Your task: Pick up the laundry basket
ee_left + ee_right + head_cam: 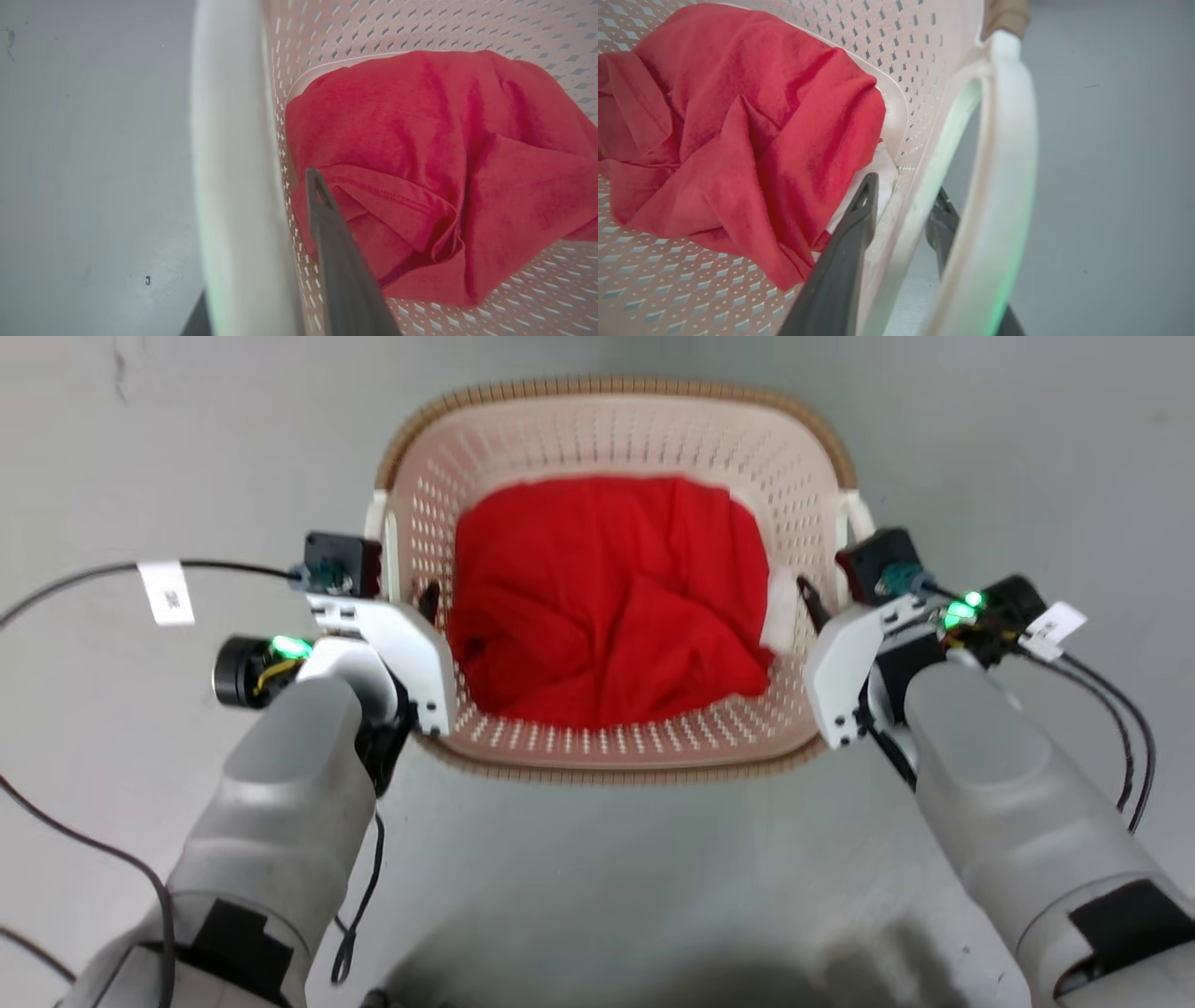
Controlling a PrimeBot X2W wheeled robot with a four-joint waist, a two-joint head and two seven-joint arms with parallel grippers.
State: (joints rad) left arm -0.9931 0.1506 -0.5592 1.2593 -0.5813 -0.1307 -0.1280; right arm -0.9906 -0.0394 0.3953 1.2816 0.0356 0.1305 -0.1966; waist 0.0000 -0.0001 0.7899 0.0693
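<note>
The laundry basket (616,387), cream-white and perforated with a brown woven-look rim, sits between my two arms on the grey floor. A crumpled red cloth (607,597) fills its bottom, with a bit of white fabric (780,607) at its right edge. My left gripper (411,597) straddles the left wall beside the white loop handle (229,140). One dark finger (341,270) lies inside against the wall, and the other is mostly hidden behind the handle. My right gripper (903,186) is clamped on the right wall. Its outer finger (943,228) sits outside the loop handle (1008,140).
Bare grey floor (597,896) surrounds the basket. Black cables (1130,728) with white tags (75,579) trail from my left wrist and right wrist. A dark shadow lies on the floor near the bottom edge of the head view.
</note>
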